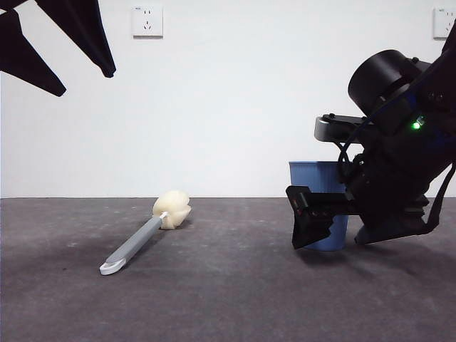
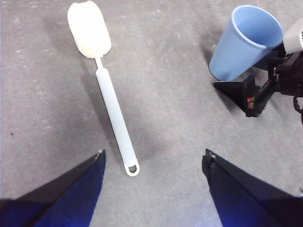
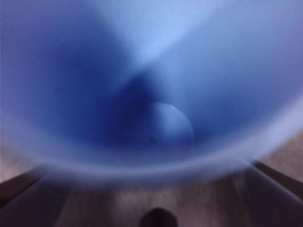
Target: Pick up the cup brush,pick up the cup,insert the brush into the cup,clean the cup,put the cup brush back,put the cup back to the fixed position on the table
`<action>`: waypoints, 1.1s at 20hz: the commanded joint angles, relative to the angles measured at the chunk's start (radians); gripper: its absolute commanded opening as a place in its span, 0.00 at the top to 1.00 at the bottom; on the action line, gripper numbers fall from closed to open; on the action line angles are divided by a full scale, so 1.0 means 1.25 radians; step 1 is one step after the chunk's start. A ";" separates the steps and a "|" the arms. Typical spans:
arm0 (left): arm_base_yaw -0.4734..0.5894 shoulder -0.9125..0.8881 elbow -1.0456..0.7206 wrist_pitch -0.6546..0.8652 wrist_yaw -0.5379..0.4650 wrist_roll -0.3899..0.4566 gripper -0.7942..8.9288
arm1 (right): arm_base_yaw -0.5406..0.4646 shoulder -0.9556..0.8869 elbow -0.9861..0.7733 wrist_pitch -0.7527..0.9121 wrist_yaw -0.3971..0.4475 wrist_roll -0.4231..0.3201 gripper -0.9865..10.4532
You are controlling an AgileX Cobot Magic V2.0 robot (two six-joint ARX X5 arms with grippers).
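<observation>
The cup brush lies flat on the table at left of centre, its cream sponge head toward the back; it also shows in the left wrist view. The blue cup stands upright at the right. My right gripper is low at the cup with one black jaw on each side of it, open; the cup's inside fills the right wrist view. My left gripper hangs open and empty high above the brush. The left wrist view also shows the cup.
A white wall stands behind the table, with sockets high on it. The right arm's bulky black wrist hangs over the table's right side.
</observation>
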 commanded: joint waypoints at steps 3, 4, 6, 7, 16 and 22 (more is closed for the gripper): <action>-0.001 -0.001 -0.002 -0.011 -0.001 0.011 0.56 | 0.012 -0.115 -0.009 -0.163 -0.001 0.021 0.44; -0.001 -0.001 -0.002 -0.014 0.000 0.011 0.56 | 0.017 -0.158 -0.009 -0.215 -0.001 0.030 0.44; -0.001 -0.001 -0.002 -0.021 0.003 0.023 0.56 | 0.050 -0.297 -0.009 -0.376 -0.002 0.073 0.44; -0.001 -0.001 -0.002 -0.030 0.005 0.024 0.56 | 0.070 -0.363 -0.008 -0.452 -0.002 0.095 0.44; -0.001 -0.001 -0.001 -0.120 0.236 0.078 0.95 | 0.193 -0.733 0.048 -0.943 -0.155 0.136 0.94; -0.001 -0.001 -0.001 -0.133 0.230 0.085 0.92 | 0.194 -0.786 0.048 -0.949 -0.167 0.199 0.91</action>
